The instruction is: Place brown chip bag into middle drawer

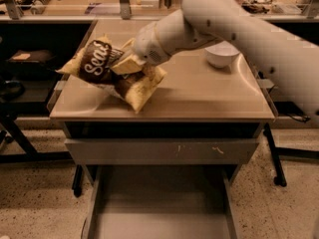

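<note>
The gripper (125, 63) is over the left part of the tabletop (199, 96), and its fingers look closed on the middle of the bag (97, 66), so the bag is held and not free. The bag lies on a slant. Its long axis goes from the far left, where the dark end with the white lettering is raised, to the near right, where the tan end hangs low and seems to touch the tabletop or nearly so (I cannot tell which). The gripper comes to it from the right side, across this axis. The middle drawer (159, 213) is pulled out toward the near side, well below the tabletop, and its grey floor is bare. Between the two is the scuffed drawer (149, 151), which is shut, with its front just under the table edge. From the gripper, the target lies nearer, lower and a little to the right. I judge that the bag must first pass out over the near edge of the tabletop and only then go down, and its low tan end may catch on this edge. The bowl (222, 55) stands far to the right, well apart from this path.
</note>
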